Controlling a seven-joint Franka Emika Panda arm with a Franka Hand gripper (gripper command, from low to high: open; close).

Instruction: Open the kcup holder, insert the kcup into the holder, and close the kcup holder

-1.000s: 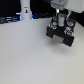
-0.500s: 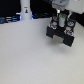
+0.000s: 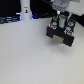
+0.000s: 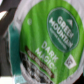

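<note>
Over the kcup holder [image 3: 61,34], the claw [image 3: 62,23] still grips the kcup [image 4: 47,37], having barely moved.

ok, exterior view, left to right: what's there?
White post → gripper over the kcup holder. Those two overlap, so they count as one stop. All on the table.

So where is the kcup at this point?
The kcup is at the gripper, toward the exterior view's upper right, just above the black kcup holder; its green lid fills the wrist view.
</note>
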